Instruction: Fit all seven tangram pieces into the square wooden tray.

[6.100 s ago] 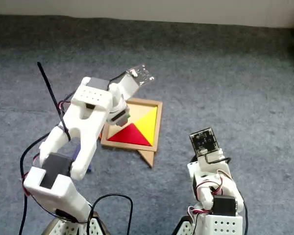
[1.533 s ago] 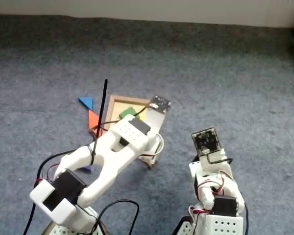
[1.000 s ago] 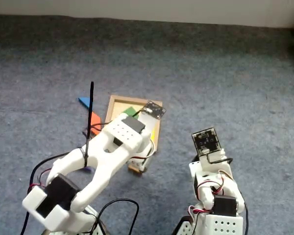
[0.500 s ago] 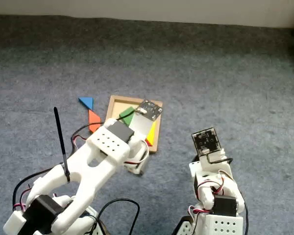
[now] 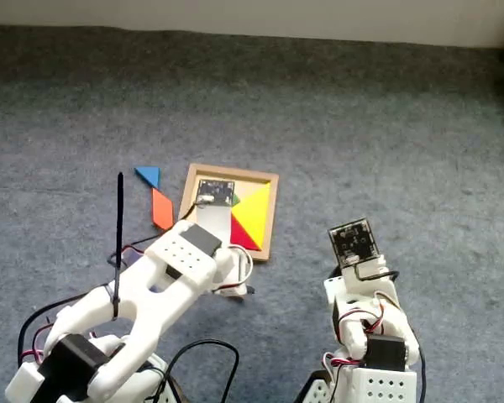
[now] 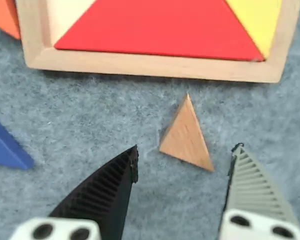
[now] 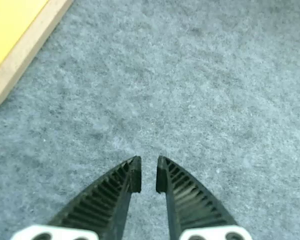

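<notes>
Looking down from the high view: square wooden tray (image 5: pixel 274 214) flat on grey carpet (image 5: pixel 386 109). Yellow triangle (image 5: pixel 254 210) and red triangle (image 5: pixel 242 235) seated inside, in the half nearer the right arm (image 5: pixel 365 327), with a sliver of a green piece (image 5: pixel 235 200) beside them. Blue triangle (image 5: pixel 148 175) and orange parallelogram (image 5: pixel 161 209) out on the carpet on the tray's far side from that arm, the orange one close by the rim. Left arm (image 5: pixel 151 294) stretched over the tray's other half, hiding it. Right arm folded upright, well apart from the tray.

Turning to the left wrist view: left gripper (image 6: pixel 185 147) released, jaws spread wide, grasping nothing. Plain wooden triangle (image 6: pixel 186 135) lying on the carpet between the two fingertips, touching neither, just outside the tray's rim. Red and yellow triangles filling the tray beyond that rim. Dark blue piece (image 6: pixel 5 150) on the carpet off to one side of the black finger.

Moving to the right wrist view: right gripper (image 7: pixel 148 165) all but clenched, a slim gap between the jaws and nothing in it, over bare carpet. One tray corner with the yellow triangle farther off.
</notes>
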You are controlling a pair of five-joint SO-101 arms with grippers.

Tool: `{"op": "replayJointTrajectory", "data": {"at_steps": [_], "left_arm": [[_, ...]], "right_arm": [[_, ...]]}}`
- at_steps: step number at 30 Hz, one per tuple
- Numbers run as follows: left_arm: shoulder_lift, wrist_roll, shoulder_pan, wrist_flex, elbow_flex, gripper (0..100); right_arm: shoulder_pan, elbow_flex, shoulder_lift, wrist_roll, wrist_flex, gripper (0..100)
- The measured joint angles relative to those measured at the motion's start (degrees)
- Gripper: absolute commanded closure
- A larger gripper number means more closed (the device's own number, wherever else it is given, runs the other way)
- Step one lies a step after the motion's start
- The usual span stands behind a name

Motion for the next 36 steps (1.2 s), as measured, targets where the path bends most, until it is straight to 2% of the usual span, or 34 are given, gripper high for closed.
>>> {"op": "replayJointTrajectory", "data": {"at_steps": [8,16,24,36], "left_arm": [[0.0,0.1,0.0,-7.6,5.6,71],[0.0,0.2,0.0,-8.8,6.0,71],[-0.1,0.3,0.3,-11.0,6.0,89],[-0.8,0.3,0.2,-12.0,6.0,91]], "right_arm": [[0.0,0.0,0.0,0.0,0.0,93.2],[0.0,0.0,0.0,0.0,0.0,93.2],[0.0,0.0,0.0,0.0,0.0,93.2],[0.0,0.0,0.0,0.0,0.0,93.2]]}}
